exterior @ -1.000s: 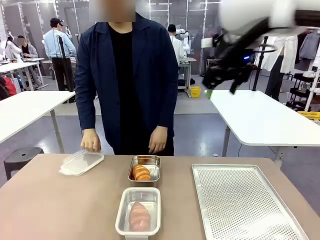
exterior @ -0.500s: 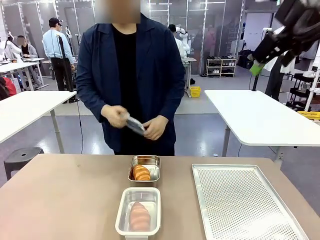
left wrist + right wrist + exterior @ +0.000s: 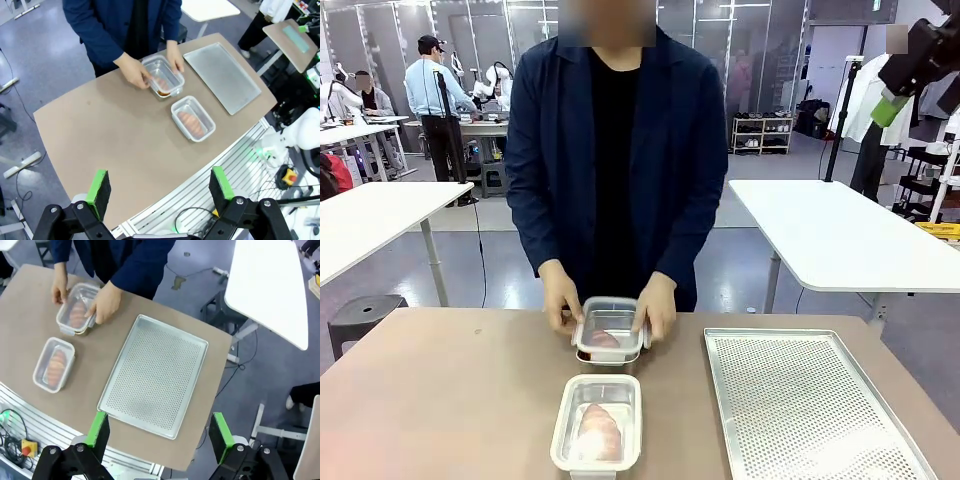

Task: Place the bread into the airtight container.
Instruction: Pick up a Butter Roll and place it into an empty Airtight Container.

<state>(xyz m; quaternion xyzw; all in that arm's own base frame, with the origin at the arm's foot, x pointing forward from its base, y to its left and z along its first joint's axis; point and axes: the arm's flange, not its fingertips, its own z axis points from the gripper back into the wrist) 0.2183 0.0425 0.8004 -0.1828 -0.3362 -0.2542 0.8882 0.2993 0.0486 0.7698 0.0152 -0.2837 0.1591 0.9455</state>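
Observation:
Two steel containers sit mid-table. The far container [image 3: 610, 335] holds orange-brown bread [image 3: 603, 340], and the person's hands [image 3: 658, 305] press a clear lid onto it. The near container [image 3: 598, 430] holds a pinkish bread [image 3: 600, 432] under what looks like a clear lid. My left gripper [image 3: 160, 185] hangs open high above the table's near edge, empty. My right gripper [image 3: 159, 430] is open and empty too, high over the tray; one green pad [image 3: 890, 108] shows at the top right of the front view. From the wrist views the far container [image 3: 162, 82] [image 3: 77, 315] lies well below.
A perforated metal tray [image 3: 810, 410] [image 3: 157, 375] [image 3: 222, 75] lies on the table's right side. The person stands at the far edge, forearms over the table. The brown tabletop [image 3: 440, 400] left of the containers is bare. White tables and other people stand farther back.
The person picked the clear lid up from the table's left and now presses it onto the far container. My right gripper rose and swung to the upper right.

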